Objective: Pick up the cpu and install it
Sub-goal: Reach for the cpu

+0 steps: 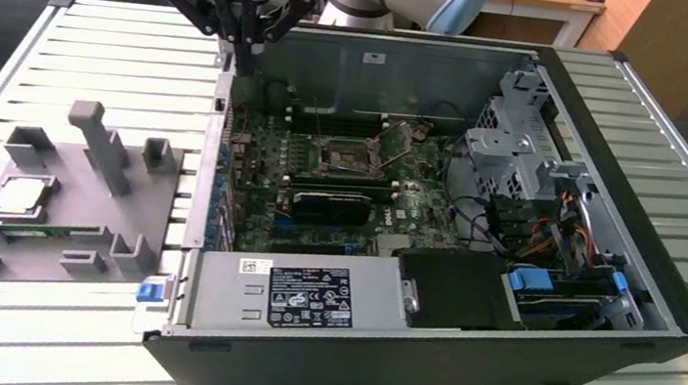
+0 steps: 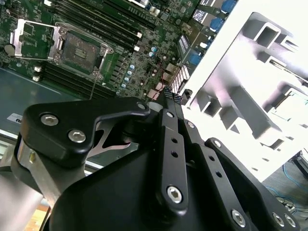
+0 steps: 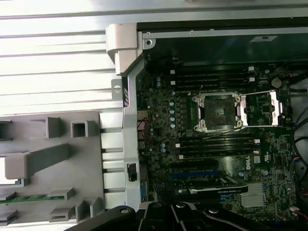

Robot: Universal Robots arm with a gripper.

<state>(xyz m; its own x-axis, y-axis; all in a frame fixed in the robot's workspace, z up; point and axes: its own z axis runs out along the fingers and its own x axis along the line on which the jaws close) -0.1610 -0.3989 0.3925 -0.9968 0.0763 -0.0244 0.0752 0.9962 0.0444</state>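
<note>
Hovering above the far corner of the open computer case [image 1: 653,240], on the exterior view's left, the gripper [image 1: 245,60] points straight down. Its black fingers [image 2: 172,139] are drawn together at the tips with nothing between them, as the second wrist view also shows.

The cpu [image 1: 22,195] lies flat, silver top up, on a grey holder fixture [image 1: 85,220] that sits on the slatted metal table [image 1: 112,56] to the exterior view's left of the case, well apart from the gripper. A green memory stick [image 1: 35,233] rests on edge in the same fixture, just beside the cpu.

Inside the case the motherboard [image 1: 271,144] lies exposed. Its cpu socket [image 3: 216,111] stands empty, with the metal load plate [image 3: 269,108] swung open beside it and black memory slots [image 3: 211,144] on both sides. A black expansion card [image 1: 330,206] sits nearer the power supply [image 1: 305,296].

The power supply carries large white stickers crowded with small print and symbols. A smaller white label [image 1: 374,58] is stuck on the case's inner wall. A blue latch [image 1: 150,291] juts from the case corner near the fixture.
</note>
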